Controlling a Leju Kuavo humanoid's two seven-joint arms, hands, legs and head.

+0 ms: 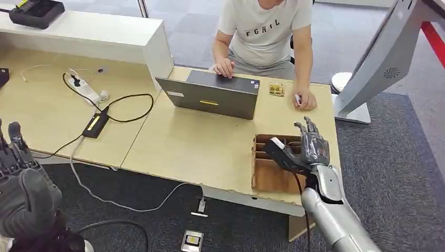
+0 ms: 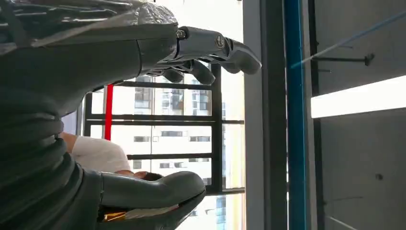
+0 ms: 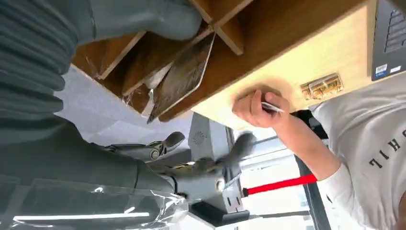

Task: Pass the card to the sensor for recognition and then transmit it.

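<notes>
A brown wooden slotted box (image 1: 270, 176) stands at the table's near right corner. In the right wrist view a dark glossy card (image 3: 184, 72) leans in one of the slots of the box (image 3: 268, 33). My right hand (image 1: 307, 148) hovers over the box's far side, fingers spread; its thumb (image 3: 143, 19) lies just beside the card and the other fingers (image 3: 210, 170) stay apart from it. My left hand (image 1: 21, 173) is raised at the lower left, off the table, fingers extended (image 2: 210, 48) and holding nothing.
A person sits across the table behind a grey laptop (image 1: 212, 94), one hand (image 1: 304, 98) resting on the table with a small object in it. A small gold device (image 1: 276, 88) lies beside the laptop. A power strip (image 1: 86, 89) and cables lie on the left.
</notes>
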